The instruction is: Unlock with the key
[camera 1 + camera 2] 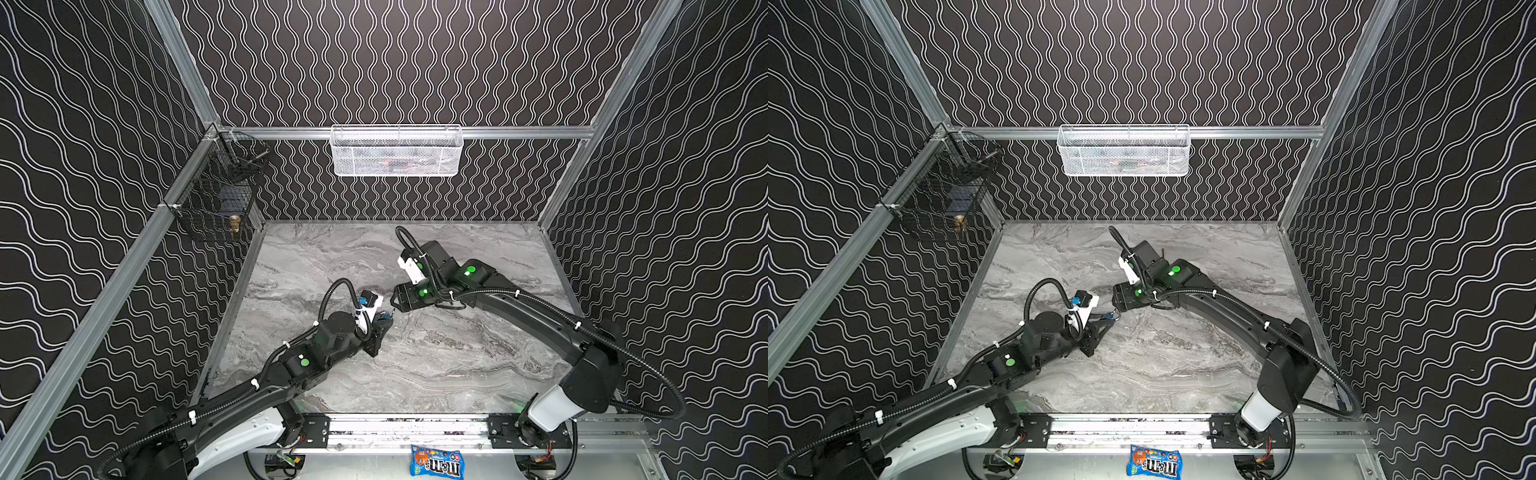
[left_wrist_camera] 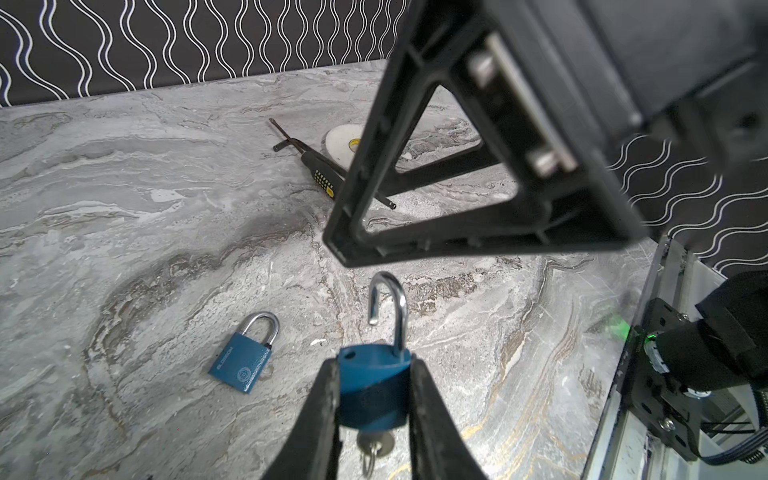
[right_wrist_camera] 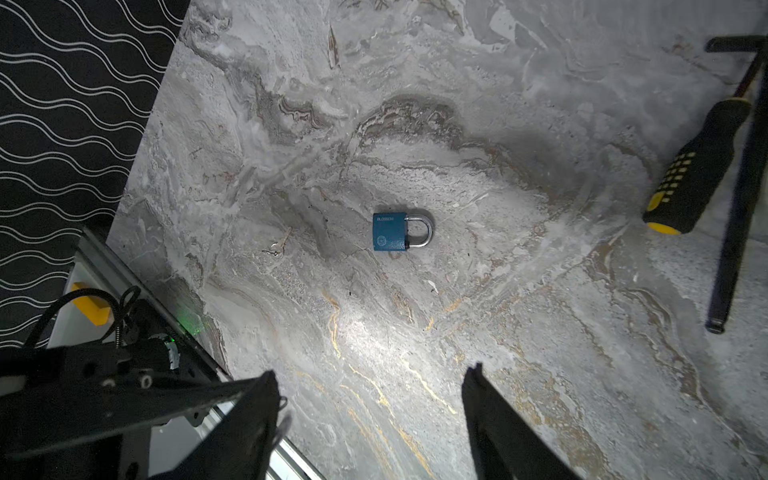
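Observation:
My left gripper (image 2: pixel 374 399) is shut on a blue padlock (image 2: pixel 374 390), squeezing its body from both sides above the table. The padlock's steel shackle (image 2: pixel 392 307) stands swung open, one leg free. A silver key (image 2: pixel 376 442) with a ring sits in the keyhole on the far end of the body. In both top views this padlock (image 1: pixel 385 318) (image 1: pixel 1109 318) shows at mid table. My right gripper (image 3: pixel 370 382) is open and empty; one of its fingers (image 2: pixel 374 174) hangs just past the shackle. A second blue padlock (image 3: pixel 390 232) (image 2: pixel 245 361) lies locked on the table.
A small loose key (image 3: pixel 277 248) lies near the second padlock. A black and yellow screwdriver (image 3: pixel 698 166), a long black hex key (image 3: pixel 735 208) and a white disc (image 2: pixel 340 143) lie further off. A white mesh basket (image 1: pixel 397 151) and a black wire basket (image 1: pixel 216 199) hang on the walls.

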Robot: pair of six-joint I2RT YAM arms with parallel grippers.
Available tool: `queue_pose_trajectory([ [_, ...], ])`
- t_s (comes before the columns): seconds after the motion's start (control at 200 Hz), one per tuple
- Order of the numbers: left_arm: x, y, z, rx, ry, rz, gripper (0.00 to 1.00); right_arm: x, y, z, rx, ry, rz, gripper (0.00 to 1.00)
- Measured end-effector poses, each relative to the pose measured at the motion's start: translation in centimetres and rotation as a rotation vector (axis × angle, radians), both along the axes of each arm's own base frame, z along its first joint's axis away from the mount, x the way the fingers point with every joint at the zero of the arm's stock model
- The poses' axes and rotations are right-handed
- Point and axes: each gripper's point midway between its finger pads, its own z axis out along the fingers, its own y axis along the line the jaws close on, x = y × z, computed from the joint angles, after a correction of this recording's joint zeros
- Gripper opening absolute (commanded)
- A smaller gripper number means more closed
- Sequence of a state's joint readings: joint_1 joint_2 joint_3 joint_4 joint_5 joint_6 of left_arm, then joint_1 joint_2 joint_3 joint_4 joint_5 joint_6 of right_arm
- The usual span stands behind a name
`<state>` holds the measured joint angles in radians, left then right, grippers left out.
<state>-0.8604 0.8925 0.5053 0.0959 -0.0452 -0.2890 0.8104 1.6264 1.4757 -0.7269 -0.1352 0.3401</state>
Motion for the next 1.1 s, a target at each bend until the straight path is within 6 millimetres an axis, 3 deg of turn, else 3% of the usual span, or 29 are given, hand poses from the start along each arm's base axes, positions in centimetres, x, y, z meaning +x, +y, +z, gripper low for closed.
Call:
queue_pose_trajectory([
  [0.626,0.3,0.1,-0.1,0.009,-0.001,0.018,0.00,-1.4,-1.5,-0.8,-0.006,0.021,0.035,0.71],
  [0.781,0.7,-0.3,0.0,-0.003,0.021,0.032,0.00,-0.1,-4.8,-1.3,-0.029,0.020,-0.076,0.72],
  [0.951,1.7,-1.7,-0.4,-0.003,0.107,0.073,0.00,0.1,-8.3,-1.3,0.007,0.009,-0.194,0.74],
  [1.101,1.3,-4.6,-2.0,0.045,0.228,0.087,0.00,1.0,-12.4,-2.8,0.023,0.010,-0.355,0.76],
])
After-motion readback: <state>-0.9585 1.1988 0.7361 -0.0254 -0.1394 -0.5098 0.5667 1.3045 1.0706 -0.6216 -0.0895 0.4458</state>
